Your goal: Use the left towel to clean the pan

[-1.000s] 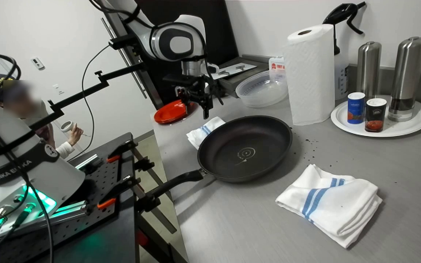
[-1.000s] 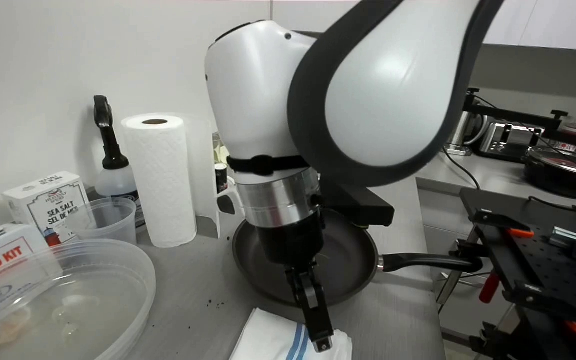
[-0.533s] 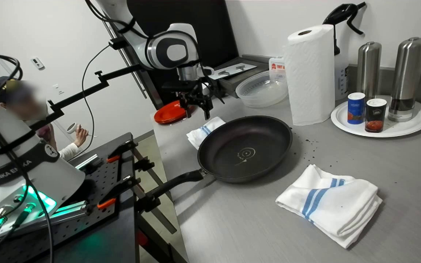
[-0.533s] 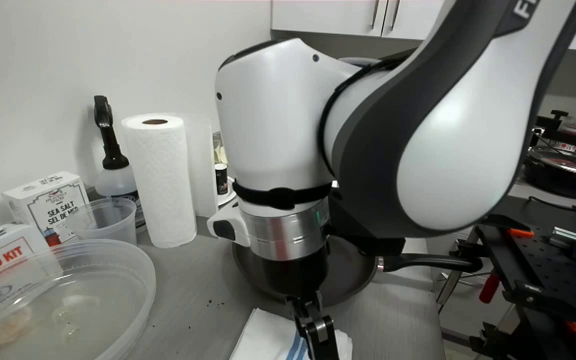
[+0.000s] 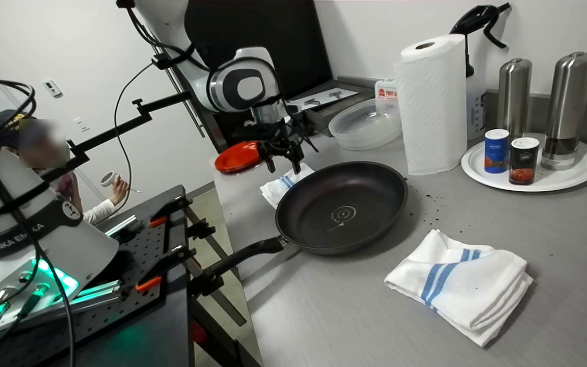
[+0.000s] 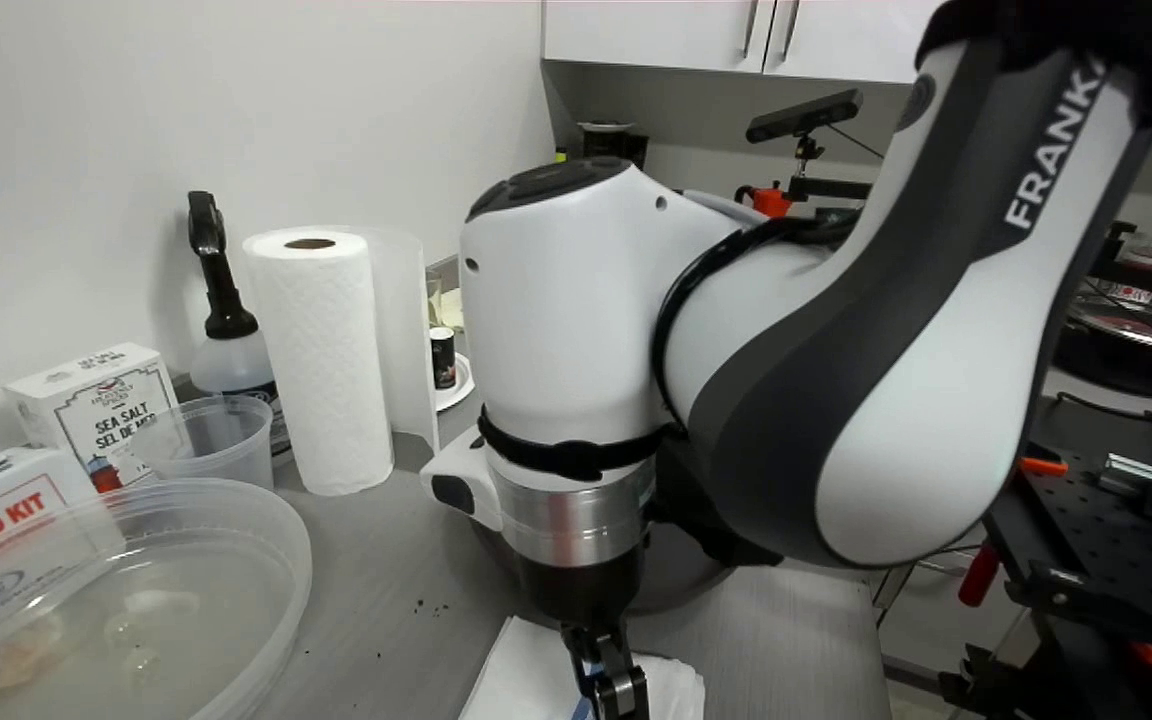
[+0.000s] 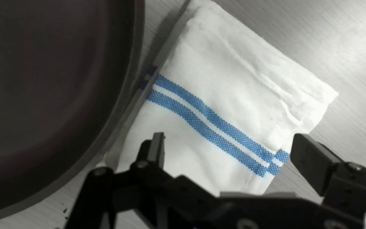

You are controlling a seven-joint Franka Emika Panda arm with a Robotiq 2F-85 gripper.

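Note:
The left towel (image 5: 275, 190) is a small folded white cloth with two blue stripes. It lies on the counter behind the pan and also shows in an exterior view (image 6: 524, 680) and the wrist view (image 7: 233, 76). The pan (image 5: 319, 219) is black and round, with its handle toward the robot base; its rim is close beside the towel in the wrist view (image 7: 43, 95). My gripper (image 5: 284, 167) is open and empty just above the towel. In the wrist view the gripper (image 7: 229, 140) has one finger over the cloth and the other past its edge.
A second striped towel (image 5: 459, 285) lies in front of the pan. A paper towel roll (image 5: 431, 107), a clear plastic container (image 5: 365, 130) and a white plate (image 5: 586, 171) with grinders stand along the wall side. Red plates (image 5: 237, 158) are behind the gripper. Dark crumbs dot the counter.
The arm and gripper have moved down toward the left towel in both exterior views. The towels and pan have not moved.

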